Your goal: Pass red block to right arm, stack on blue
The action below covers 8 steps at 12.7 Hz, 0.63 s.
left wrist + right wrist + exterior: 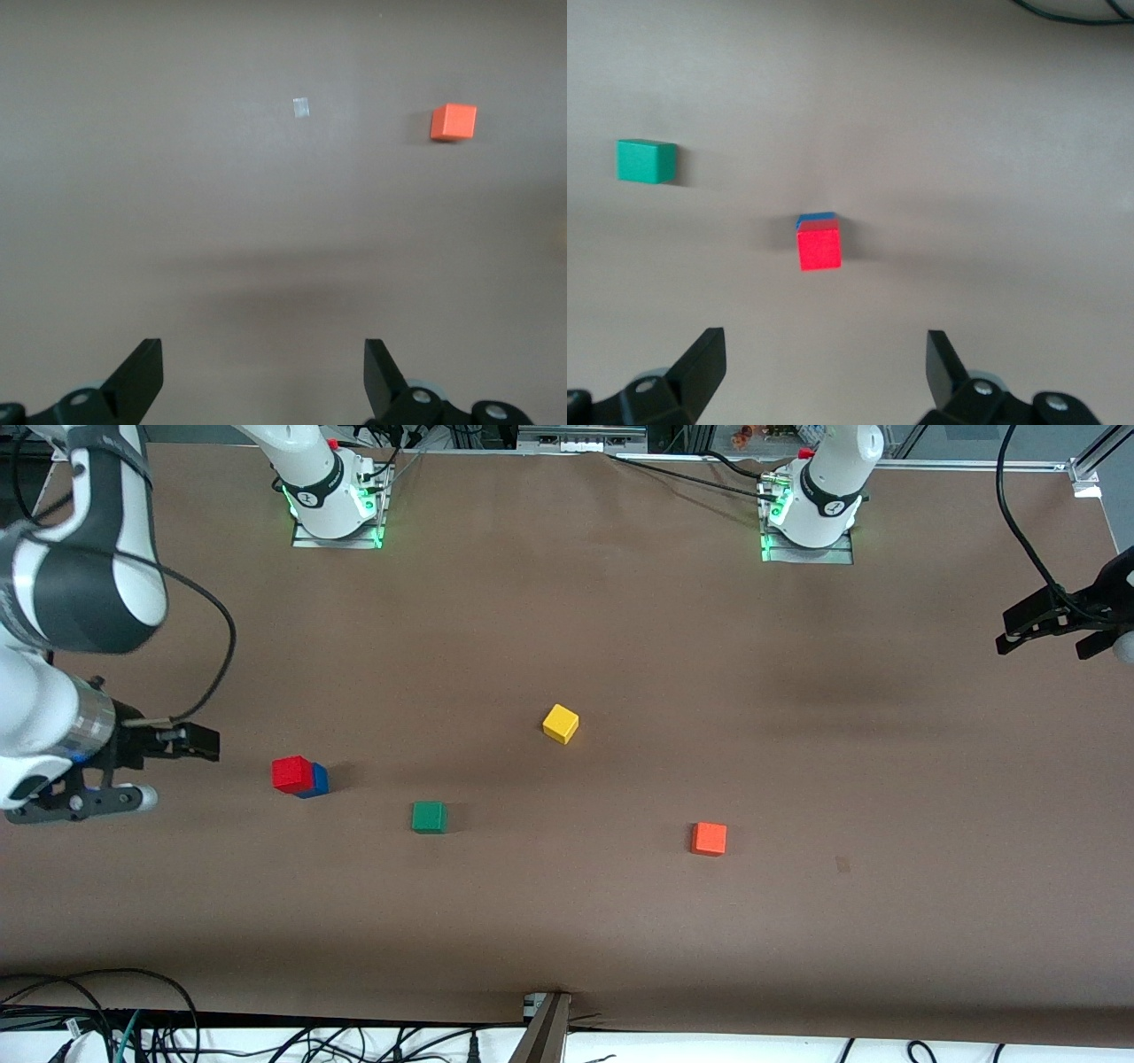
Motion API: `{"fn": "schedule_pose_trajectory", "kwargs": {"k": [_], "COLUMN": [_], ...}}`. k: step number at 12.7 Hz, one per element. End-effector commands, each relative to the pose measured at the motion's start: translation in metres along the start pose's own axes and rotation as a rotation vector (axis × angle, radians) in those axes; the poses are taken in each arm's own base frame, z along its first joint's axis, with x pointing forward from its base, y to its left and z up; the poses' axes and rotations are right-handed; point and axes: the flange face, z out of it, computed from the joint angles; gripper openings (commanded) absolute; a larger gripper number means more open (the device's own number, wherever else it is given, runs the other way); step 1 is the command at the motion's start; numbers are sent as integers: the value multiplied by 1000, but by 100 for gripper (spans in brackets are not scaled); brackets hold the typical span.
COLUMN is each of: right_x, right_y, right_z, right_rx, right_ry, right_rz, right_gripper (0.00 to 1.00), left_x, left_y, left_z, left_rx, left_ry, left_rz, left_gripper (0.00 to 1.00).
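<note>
I saw a brown table cover (567, 921) with loose cables along its front edge and both arm bases at the top. I counted five cubes, one of each colour. The red block (291, 773) sat on the blue cube (317, 782) toward the right arm's end. The green cube (429, 817), yellow cube (560, 724) and orange cube (709, 839) lay singly, well apart. The right gripper (824, 372) hung beside the stack, fingers spread and empty. The left gripper (264, 381), fingers likewise released, waited over the table's other end.
</note>
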Motion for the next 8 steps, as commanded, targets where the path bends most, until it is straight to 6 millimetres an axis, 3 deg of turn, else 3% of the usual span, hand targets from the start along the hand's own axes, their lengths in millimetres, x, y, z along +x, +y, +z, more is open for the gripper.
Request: {"fn": "schedule_pose_trajectory", "kwargs": {"k": [1, 3, 6, 7, 8], "right_x": [-40, -66, -112, -120, -127], "right_y": [-2, 0, 22, 27, 35], "right_z": [-24, -38, -93, -93, -79], "right_rx": [38, 46, 50, 58, 70], "right_ry": [-18, -11, 71, 63, 53], "right_rz": [15, 7, 46, 49, 66], "right_gripper": [100, 100, 100, 100, 100], "left_x": [0, 0, 0, 0, 0], "left_y": [2, 2, 2, 2, 2], "left_z": [-3, -2, -2, -2, -2], "left_rx": [-1, -1, -1, -1, -1], "left_ry": [-13, -15, -15, -15, -15], "left_rz": [-4, -5, -5, -5, -5], "left_gripper": [100, 100, 100, 100, 100]}}
